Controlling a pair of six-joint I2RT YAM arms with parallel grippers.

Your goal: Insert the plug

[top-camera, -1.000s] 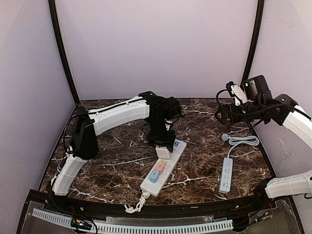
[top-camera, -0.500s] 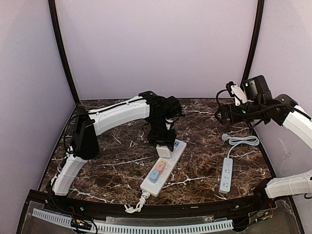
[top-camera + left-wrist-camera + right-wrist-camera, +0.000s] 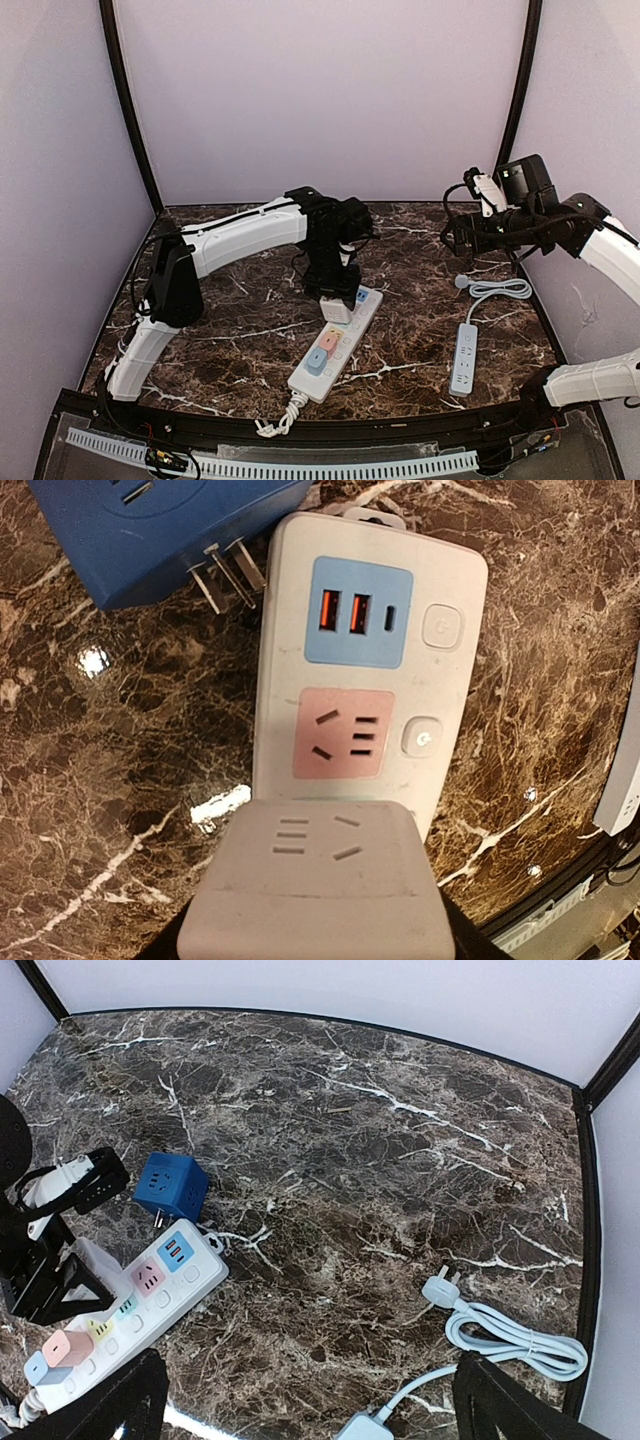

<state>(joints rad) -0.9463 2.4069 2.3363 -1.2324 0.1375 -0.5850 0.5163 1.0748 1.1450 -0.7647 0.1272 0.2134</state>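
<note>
My left gripper (image 3: 336,298) is shut on a white cube plug (image 3: 315,880), its dark fingers (image 3: 165,948) at the cube's two sides. The cube (image 3: 337,311) is right over the white power strip (image 3: 440,695), just nearer than the pink socket (image 3: 345,733) and the blue USB panel (image 3: 358,612). Its prongs are hidden, so I cannot tell whether they are in a socket. The strip (image 3: 345,352) lies slantwise mid-table, with small pink and blue plugs (image 3: 322,352) at its near end. My right gripper (image 3: 305,1410) hangs open, high at the right, with nothing in it.
A blue cube adapter (image 3: 150,530) lies on its side with bare prongs beside the strip's far end (image 3: 170,1185). At the right are a slim white strip (image 3: 464,358), its coiled cable (image 3: 520,1340) and loose plug (image 3: 440,1290). Dark marble table, walls all round.
</note>
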